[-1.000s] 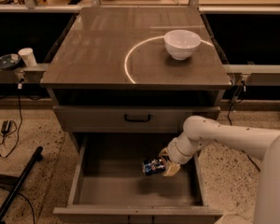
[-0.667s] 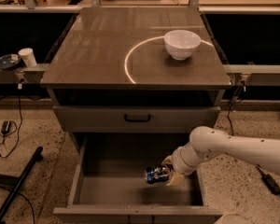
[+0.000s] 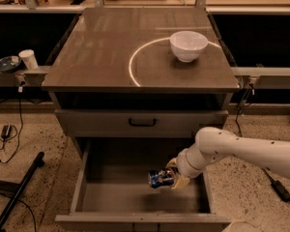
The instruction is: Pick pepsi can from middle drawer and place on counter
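A shiny metal pepsi can (image 3: 157, 178) is clasped by the smooth, pale end effector (image 3: 171, 177) above the matt grey metal middle drawer (image 3: 113, 193); beyond it, a glossy tabletop (image 3: 96, 57) is seen.

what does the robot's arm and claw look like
The arm is smooth, glossy off-white, made of rounded tubular segments with a bulbous joint; no cables or markings show. The claw, closed on the pepsi can over the middle drawer, has short tan fingers.

Readable text: none anywhere
pepsi can (image 3: 159, 178): blue, logo only a blur, no letters legible
hand (image 3: 171, 176): over the middle drawer (image 3: 135, 198), clasping the pepsi can, bears no marking
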Controlling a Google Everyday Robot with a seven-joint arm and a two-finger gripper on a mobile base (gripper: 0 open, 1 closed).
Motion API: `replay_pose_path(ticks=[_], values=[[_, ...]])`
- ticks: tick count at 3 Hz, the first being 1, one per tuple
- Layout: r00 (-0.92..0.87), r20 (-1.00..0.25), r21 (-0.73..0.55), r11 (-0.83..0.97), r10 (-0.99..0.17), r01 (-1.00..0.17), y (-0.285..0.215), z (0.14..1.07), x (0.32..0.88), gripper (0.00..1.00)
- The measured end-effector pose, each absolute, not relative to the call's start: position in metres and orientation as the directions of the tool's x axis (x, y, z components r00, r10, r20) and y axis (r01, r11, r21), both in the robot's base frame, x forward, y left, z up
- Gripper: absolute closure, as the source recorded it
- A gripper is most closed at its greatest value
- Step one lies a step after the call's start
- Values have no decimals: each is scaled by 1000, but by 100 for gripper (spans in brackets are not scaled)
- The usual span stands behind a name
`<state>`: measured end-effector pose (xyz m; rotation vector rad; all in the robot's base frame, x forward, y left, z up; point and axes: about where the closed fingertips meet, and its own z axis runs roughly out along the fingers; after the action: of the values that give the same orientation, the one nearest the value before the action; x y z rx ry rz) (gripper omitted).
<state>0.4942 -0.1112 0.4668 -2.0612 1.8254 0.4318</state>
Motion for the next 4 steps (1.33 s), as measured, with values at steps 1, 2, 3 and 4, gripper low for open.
replay_pose_path(ticks=[1, 2, 3, 4], values=[[165, -429, -104, -133, -888, -986, -109, 510, 513, 100], [165, -429, -104, -133, -888, -986, -109, 510, 513, 100], [172, -425, -114, -136, -889, -984, -109, 517, 513, 100], [188, -424, -139, -142, -886, -980, -108, 537, 517, 100]])
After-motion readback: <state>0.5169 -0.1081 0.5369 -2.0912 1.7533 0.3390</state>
